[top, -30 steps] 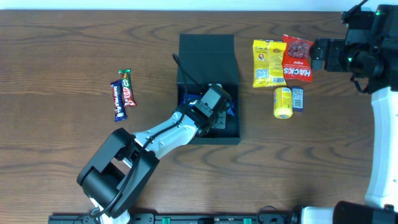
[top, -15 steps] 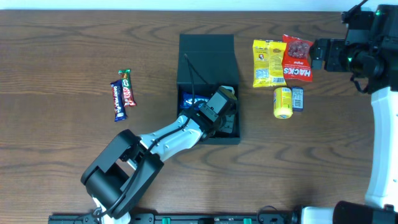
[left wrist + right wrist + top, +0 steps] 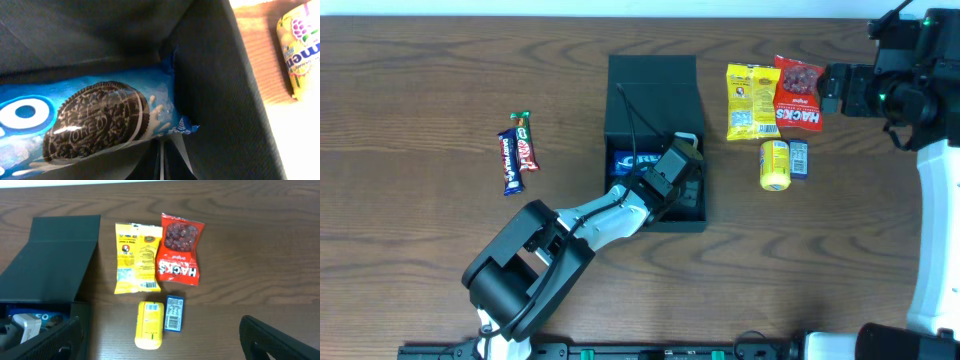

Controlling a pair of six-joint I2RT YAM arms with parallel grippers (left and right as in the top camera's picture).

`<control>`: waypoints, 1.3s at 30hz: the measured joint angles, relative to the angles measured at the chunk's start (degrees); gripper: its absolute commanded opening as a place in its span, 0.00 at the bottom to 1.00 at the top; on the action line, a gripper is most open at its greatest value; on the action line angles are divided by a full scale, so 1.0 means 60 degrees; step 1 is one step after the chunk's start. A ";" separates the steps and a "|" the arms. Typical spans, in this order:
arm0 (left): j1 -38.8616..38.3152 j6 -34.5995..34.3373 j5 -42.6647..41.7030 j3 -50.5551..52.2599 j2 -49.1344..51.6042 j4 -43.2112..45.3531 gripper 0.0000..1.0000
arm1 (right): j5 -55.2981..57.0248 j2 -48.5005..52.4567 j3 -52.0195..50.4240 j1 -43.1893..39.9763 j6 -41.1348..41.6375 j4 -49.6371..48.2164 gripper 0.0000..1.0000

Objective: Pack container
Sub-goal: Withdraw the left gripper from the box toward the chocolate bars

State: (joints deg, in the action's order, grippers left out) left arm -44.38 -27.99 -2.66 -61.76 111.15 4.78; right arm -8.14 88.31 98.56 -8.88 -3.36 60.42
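- The left gripper (image 3: 678,182) is down inside the container (image 3: 652,100), near its right-hand end. Its jaws are together; the wrist view shows only dark shapes at the bottom edge.
- Right in front of it lies a blue Oreo packet (image 3: 95,120), flat on the container floor with one crimped end against the inner wall (image 3: 215,75).
- The container sits about mid-table (image 3: 420,250), its flap lid folded back on the far side.
- The right gripper (image 3: 830,88) hangs above the table's right side, well apart from the container, with its fingers (image 3: 280,340) spread wide and nothing between them.
- Below it lie a yellow snack bag (image 3: 751,100) and a red Hacks bag (image 3: 798,95), side by side and touching.
- Just nearer are a small yellow pack (image 3: 775,165) and a small blue pack (image 3: 799,160).
- Two chocolate bars (image 3: 518,152) lie well to the container's left.
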 measured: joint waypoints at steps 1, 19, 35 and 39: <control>0.0000 0.0000 0.0044 0.0000 0.0000 0.0007 0.06 | -0.0004 0.0000 0.0000 0.0000 0.0000 -0.0004 0.99; 0.0004 0.1249 0.1650 0.0004 -0.1800 -0.0510 0.05 | 0.0000 0.0000 0.0000 0.0000 0.0000 -0.0055 0.99; 0.2845 0.1031 0.5872 -0.0015 -0.4313 -0.4382 0.06 | -0.0004 0.0164 0.0000 0.0000 0.0000 -0.0597 0.99; 0.4000 0.0765 0.5923 -0.0015 -0.4313 -0.4790 0.06 | 0.0000 0.0535 0.0000 0.0000 0.0000 -0.0776 0.99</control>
State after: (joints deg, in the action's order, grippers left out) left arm -20.38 -23.40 32.88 -61.84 85.27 -23.97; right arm -8.14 91.53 98.56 -8.88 -3.36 55.77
